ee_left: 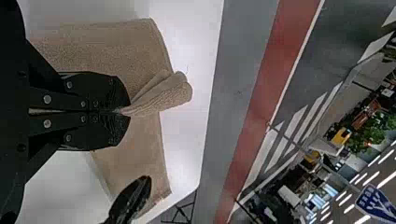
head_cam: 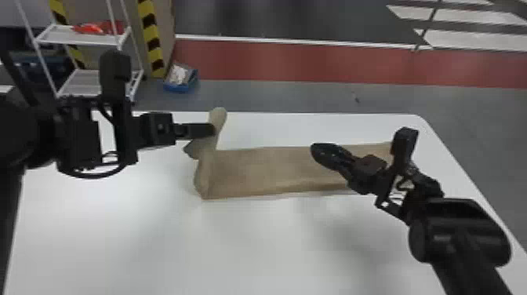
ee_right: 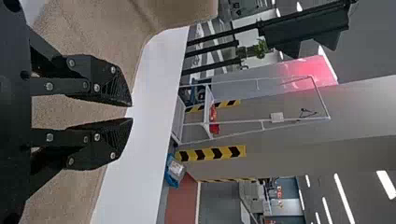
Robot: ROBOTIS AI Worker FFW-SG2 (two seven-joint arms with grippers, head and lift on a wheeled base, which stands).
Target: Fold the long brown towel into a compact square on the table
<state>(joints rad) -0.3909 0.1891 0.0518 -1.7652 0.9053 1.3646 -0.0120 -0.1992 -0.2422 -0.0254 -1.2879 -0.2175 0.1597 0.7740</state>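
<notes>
Ok so your left gripper (head_cam: 211,129) had the towel (head_cam: 266,170) pinched at its 10 o'clock end; your right gripper (head_cam: 321,152), 2 fingers spread, hung over it from 4 o'clock.

This looks like a workshop or an industrial test hall: a smooth grey floor (head_cam: 294,96) with a broad, flat red band (head_cam: 313,64) edged by a thin white line (head_cam: 298,41), yellow-and-black hazard strips (head_cam: 151,35), an open white metal rack (head_cam: 84,82), and long white ceiling lights (ee_right: 385,185).
</notes>
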